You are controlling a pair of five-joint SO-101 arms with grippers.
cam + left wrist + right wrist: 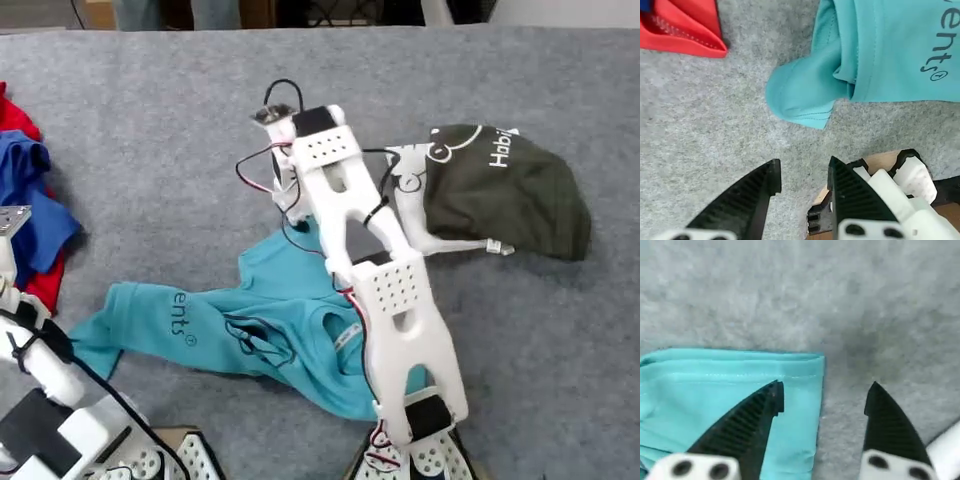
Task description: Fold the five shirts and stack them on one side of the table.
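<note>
A teal shirt (pixel 250 320) lies rumpled and spread at the table's middle front. My right arm (pixel 345 200) stretches over it, and the right gripper (pixel 822 390) hangs open just above the shirt's hemmed corner (pixel 740 390), one finger over the cloth and one over bare felt. My left arm (pixel 35 345) is at the front left. The left gripper (pixel 804 170) is open above the grey felt, a short way from the teal sleeve end (pixel 805 95). Red (pixel 15 120) and blue (pixel 35 200) shirts lie bunched at the left edge.
A dark olive shirt (pixel 510 190) lies crumpled at the right, with a white garment (pixel 410 180) partly under it. The grey felt table (pixel 150 110) is bare at the back. A red shirt corner (pixel 685 30) and the wooden arm base (pixel 880 165) lie near the left gripper.
</note>
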